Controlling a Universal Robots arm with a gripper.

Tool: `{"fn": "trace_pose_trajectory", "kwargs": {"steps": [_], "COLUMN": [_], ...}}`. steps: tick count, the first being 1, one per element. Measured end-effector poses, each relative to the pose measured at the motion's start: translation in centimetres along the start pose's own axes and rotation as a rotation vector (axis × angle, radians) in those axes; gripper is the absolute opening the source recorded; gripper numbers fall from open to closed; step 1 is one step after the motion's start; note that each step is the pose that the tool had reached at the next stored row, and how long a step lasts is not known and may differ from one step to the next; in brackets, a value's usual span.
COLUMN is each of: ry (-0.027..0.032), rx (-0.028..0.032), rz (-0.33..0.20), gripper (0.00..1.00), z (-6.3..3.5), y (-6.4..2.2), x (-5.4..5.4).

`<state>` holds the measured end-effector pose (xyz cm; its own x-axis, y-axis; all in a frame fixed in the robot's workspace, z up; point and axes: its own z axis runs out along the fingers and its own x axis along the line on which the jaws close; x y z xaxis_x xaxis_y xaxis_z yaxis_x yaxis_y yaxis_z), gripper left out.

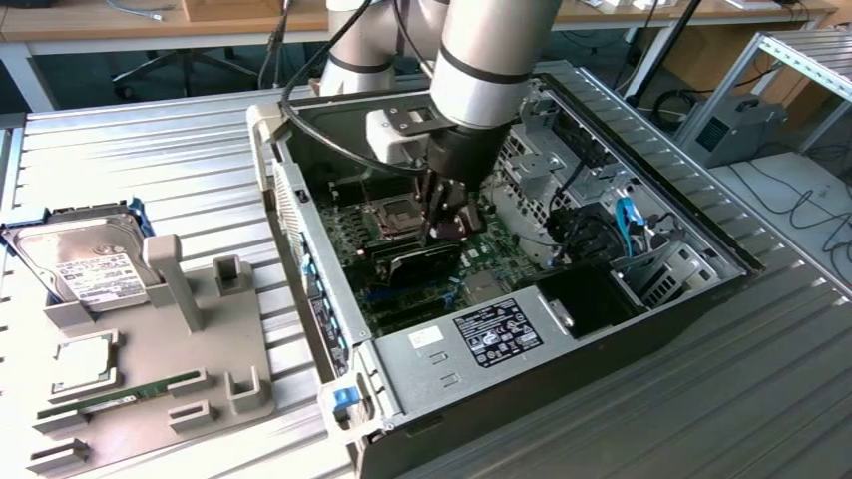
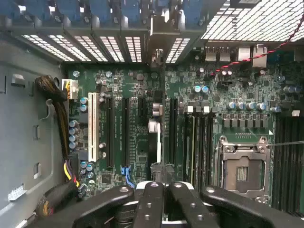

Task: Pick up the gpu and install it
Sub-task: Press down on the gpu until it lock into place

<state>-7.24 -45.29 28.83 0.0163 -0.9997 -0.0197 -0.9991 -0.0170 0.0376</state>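
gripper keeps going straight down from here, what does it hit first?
Most likely the gpu, the black card standing on edge right under the shut gripper inside the computer case. Whether they already touch is unclear; below the card lies the green motherboard.

The gripper (image 2: 160, 202), fingers together, hangs over a green motherboard (image 2: 142, 142) with black expansion slots (image 2: 126, 133), one white slot (image 2: 93, 126) and an empty CPU socket (image 2: 243, 168).

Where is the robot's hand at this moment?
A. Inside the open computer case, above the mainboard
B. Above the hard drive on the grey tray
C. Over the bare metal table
A: the hand reaches down into the open computer case, just above the green mainboard.
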Motion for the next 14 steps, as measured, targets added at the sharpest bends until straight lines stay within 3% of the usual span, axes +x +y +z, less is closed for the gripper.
{"fn": "trace_pose_trajectory", "kwargs": {"steps": [2,6,14], "ry": [0.0001,-0.0003,0.0004], "rx": [-0.0001,0.0002,0.0001], "rz": [0.000,0.000,0.000], "gripper": [0.11,0.11,0.11], "z": [0.02,0.77,1.77], "y": [0.00,2.80,4.42], "x": [0.0,-0.1,-0.9]}}
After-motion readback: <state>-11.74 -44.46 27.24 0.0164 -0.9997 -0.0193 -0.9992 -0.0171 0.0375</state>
